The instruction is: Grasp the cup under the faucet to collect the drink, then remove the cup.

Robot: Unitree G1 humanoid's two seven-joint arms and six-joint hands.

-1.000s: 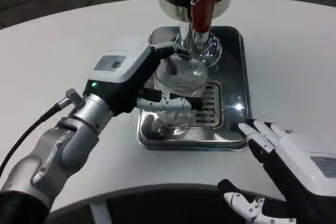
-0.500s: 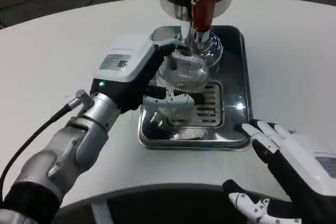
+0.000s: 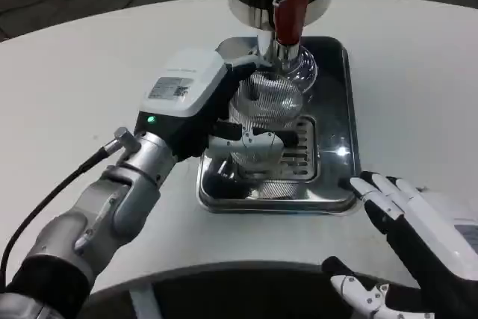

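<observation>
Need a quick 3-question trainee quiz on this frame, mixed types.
1. True or false: the left hand holds the cup.
2. The cup sits: A) on the bare table, B) under the faucet over the tray, C) in the right hand.
3. Fill in: the right hand rests near the tray's front-right corner, fingers spread, holding ____.

Key: 1 true; 2 B; 3 nothing.

left hand (image 3: 216, 110) grips cup (image 3: 263, 106) under faucet (image 3: 286, 28) | right hand (image 3: 418, 244) apparently open
</observation>
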